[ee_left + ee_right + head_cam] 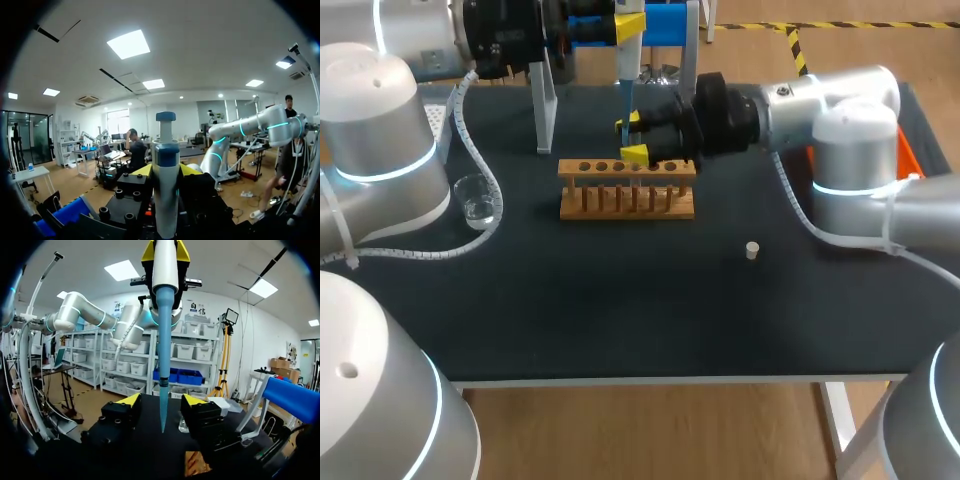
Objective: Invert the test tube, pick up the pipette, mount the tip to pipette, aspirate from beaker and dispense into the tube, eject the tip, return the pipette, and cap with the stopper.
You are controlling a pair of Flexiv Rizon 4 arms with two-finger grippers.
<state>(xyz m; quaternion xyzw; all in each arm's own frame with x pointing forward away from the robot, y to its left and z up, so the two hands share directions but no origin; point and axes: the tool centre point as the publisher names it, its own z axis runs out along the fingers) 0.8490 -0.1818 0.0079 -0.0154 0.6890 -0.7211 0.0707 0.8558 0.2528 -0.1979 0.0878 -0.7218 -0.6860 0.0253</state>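
Gripping the white pipette with a blue plunger cap (165, 150) upright in the left claw (166, 171), clenched on the barrel from two sides. Carrying the long translucent blue tip (163, 365) already seated on the lower end, below that claw; judging pick-up and tip mounting as done.

Straddling the blue tip with the right claw (160, 402), released, fingers spread and touching it on neither side. Hovering with that claw just above the light wooden rack with a row of holes (627, 192).

Showing a clear test tube upright in the rack, close to the right claw, yet leaving the inversion step unconfirmed. Not revealing any liquid level inside the tip, so treating aspirating and dispensing as probably outstanding.

Standing well apart from both claws, on the left arm's side: the clear glass beaker (478, 200).

Lying loose on the black counter (620, 310), well apart from the right claw and outside both grips: the small cream cylindrical stopper (752, 250), leaving capping undone. Also awaiting: ejecting the tip and returning the pipette.
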